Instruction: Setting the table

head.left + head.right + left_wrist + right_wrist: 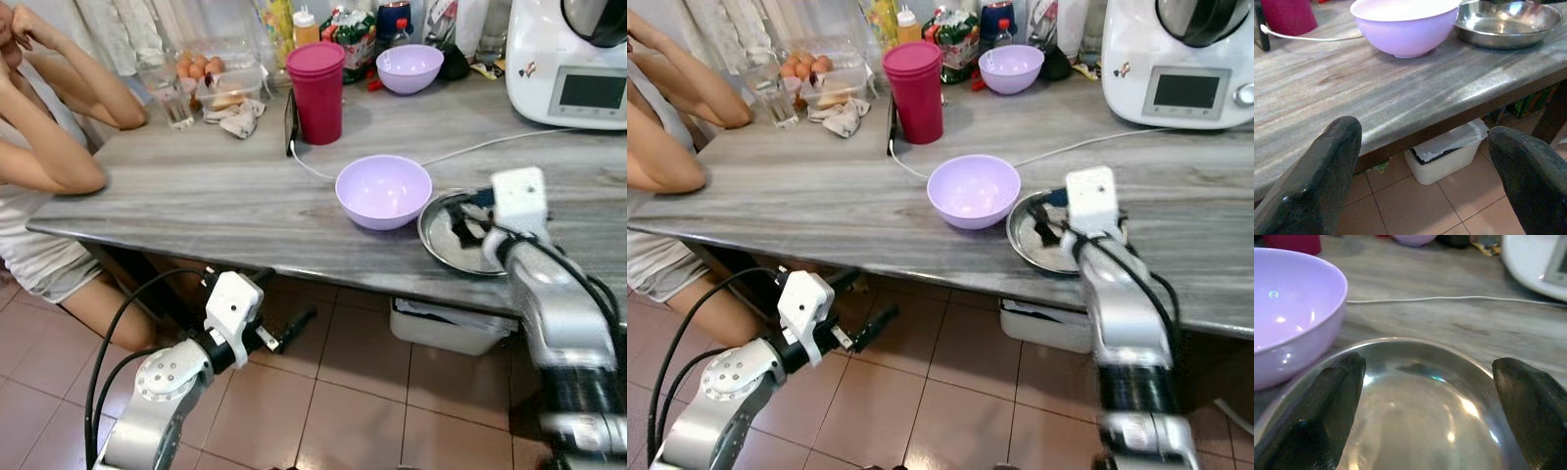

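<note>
A lilac bowl (383, 191) stands on the grey wooden table (196, 196) near its front edge. Just right of it lies a shallow steel dish (441, 245). My right gripper (468, 223) hovers open over that dish, and in the right wrist view its fingers (1327, 411) straddle the steel dish (1420, 401) with the lilac bowl (1288, 308) beside it. My left gripper (294, 328) is open just in front of the table edge, holding nothing. Its wrist view looks across at the lilac bowl (1403, 27) and the steel dish (1508, 22).
A person (49, 147) sits at the table's left end, elbows on it. At the back are pink cups (315, 90), a phone with a white cable (291, 122), a second lilac bowl (409, 67), eggs (201, 69) and a white kitchen machine (573, 69). A white bin (441, 328) sits under the table.
</note>
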Motion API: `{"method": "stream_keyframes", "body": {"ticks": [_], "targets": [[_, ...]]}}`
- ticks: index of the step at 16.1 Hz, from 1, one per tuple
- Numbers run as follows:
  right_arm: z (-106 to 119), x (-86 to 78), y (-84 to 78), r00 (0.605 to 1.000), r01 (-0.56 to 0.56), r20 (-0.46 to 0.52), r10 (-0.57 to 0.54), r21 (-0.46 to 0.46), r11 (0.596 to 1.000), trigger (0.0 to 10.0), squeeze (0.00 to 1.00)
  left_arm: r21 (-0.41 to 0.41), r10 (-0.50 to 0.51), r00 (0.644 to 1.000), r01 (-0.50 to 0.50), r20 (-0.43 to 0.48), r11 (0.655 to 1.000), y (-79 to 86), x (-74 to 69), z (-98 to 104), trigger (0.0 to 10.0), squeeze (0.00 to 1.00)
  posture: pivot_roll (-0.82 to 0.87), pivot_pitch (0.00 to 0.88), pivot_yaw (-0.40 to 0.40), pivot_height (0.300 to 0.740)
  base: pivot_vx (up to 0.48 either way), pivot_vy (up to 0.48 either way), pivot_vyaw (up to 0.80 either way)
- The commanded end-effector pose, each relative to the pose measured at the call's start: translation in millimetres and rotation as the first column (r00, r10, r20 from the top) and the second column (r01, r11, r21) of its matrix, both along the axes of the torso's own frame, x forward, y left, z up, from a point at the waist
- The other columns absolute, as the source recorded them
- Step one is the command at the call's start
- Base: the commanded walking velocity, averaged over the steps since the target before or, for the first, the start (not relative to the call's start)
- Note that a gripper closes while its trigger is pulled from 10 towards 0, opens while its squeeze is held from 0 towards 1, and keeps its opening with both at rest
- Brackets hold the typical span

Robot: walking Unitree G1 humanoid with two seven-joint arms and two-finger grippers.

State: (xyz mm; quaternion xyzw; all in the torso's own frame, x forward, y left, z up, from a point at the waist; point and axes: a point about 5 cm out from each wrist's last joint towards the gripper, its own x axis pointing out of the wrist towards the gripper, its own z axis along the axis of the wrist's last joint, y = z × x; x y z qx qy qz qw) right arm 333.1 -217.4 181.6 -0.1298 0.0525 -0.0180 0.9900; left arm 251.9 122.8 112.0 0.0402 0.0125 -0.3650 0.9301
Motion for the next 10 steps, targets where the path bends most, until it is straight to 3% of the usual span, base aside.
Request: {"method": "stream_keyframes", "body": {"ticks": [1,3,5,8,10], "targets": [[9,-4.6,1.8,0.999,0.006,0.048,-0.006,0.001,1.0,10.0,0.0,-0.003,0.022,0.999,-0.021,0.029,1.0,4.2,2.9,6,10.0,0.0,-0.2,0.098,0.131,0.74,0.0,0.0,0.0],[4,-28.7,4.5,0.99,0.042,0.132,-0.052,0.075,0.996,10.0,0.0,-0.055,0.065,0.996,-0.062,0.057,0.997,3.8,8.3,19,10.0,0.0,-0.21,0.098,0.13,0.74,0.0,0.0,0.0],[2,-41.7,13.5,0.983,0.038,0.176,-0.051,0.08,0.996,10.0,0.0,-0.084,0.094,0.993,-0.088,0.071,0.993,1.4,6.2,22,10.0,0.0,-0.22,0.097,0.134,0.74,0.0,0.0,0.0],[3,-58.7,28.8,0.971,0.023,0.237,-0.039,0.073,0.997,10.0,0.0,-0.086,0.304,0.951,-0.299,0.059,0.951,8.5,9.2,15,10.0,0.0,-0.23,0.092,0.126,0.74,0.0,0.0,0.0],[-4,-62.7,37.1,0.976,0.01,0.216,-0.031,0.096,0.995,10.0,0.0,-0.047,0.431,0.898,-0.429,0.087,0.902,20.2,17.0,14,10.0,0.0,-0.23,0.086,0.118,0.74,0.0,0.0,0.0]]}}
